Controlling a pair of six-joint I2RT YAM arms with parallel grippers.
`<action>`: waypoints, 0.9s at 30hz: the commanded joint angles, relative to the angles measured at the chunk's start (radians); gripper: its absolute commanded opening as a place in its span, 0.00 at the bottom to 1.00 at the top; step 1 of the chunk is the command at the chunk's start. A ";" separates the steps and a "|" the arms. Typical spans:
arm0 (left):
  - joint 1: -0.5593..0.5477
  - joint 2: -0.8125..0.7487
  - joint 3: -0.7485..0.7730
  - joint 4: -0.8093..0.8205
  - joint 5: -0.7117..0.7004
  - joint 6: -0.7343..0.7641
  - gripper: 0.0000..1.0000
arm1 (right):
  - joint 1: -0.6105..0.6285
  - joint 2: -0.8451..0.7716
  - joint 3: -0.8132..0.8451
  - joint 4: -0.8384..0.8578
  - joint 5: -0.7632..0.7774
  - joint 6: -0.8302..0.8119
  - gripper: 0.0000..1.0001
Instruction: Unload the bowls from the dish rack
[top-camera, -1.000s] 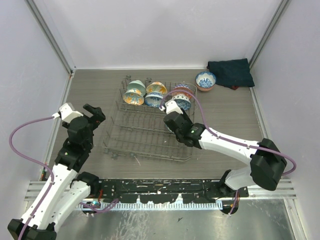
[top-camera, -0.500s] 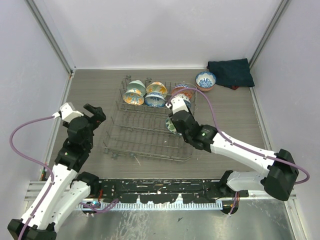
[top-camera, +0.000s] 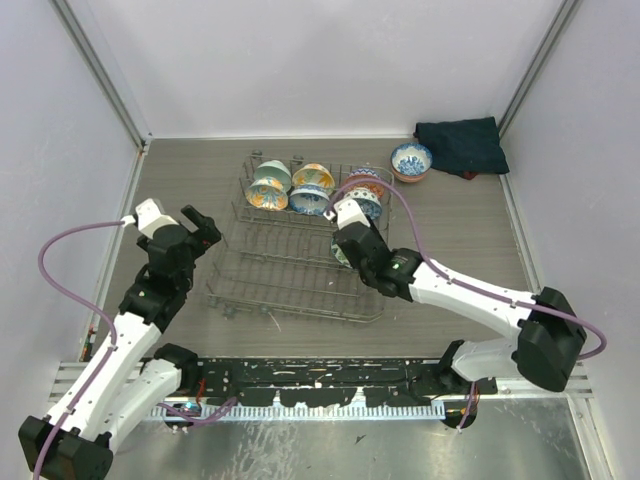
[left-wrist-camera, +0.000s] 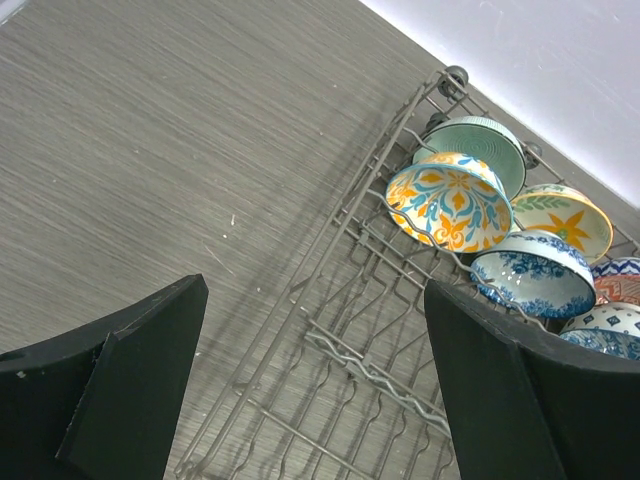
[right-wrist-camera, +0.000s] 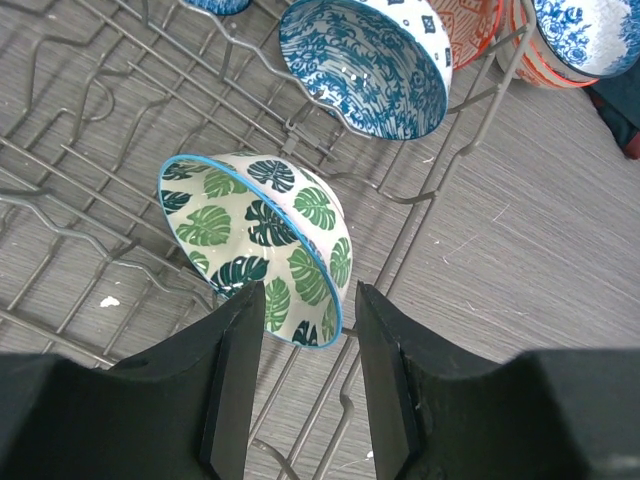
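The grey wire dish rack (top-camera: 280, 290) stands mid-table. Several patterned bowls stand on edge in its back row: mint and orange (top-camera: 268, 185), yellow and blue (top-camera: 312, 188), red and blue (top-camera: 366, 196). A green-leaf bowl (right-wrist-camera: 255, 245) lies tilted on the tines at the rack's right side; it also shows in the top view (top-camera: 342, 256). My right gripper (right-wrist-camera: 310, 295) is open, its fingers straddling this bowl's lower rim, with a gap at the right finger. My left gripper (left-wrist-camera: 315, 290) is wide open and empty above the rack's left edge (left-wrist-camera: 340, 330).
A blue-and-white bowl (top-camera: 411, 160) sits on the table behind the rack's right end. A dark folded cloth (top-camera: 460, 145) lies in the back right corner. White walls close off the table on three sides.
My left gripper has moved right, toward the rack's left edge. My right gripper is still over the rack's right side, with the green-leaf bowl under it.
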 joint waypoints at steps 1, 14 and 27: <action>-0.002 -0.002 0.042 0.015 0.011 0.016 0.98 | 0.004 0.029 0.012 0.059 0.010 -0.026 0.47; -0.002 -0.002 0.042 0.014 0.012 0.019 0.98 | -0.041 0.094 0.021 0.106 0.023 -0.062 0.42; -0.002 -0.005 0.040 0.014 0.008 0.019 0.98 | -0.076 0.101 -0.008 0.163 -0.017 -0.089 0.31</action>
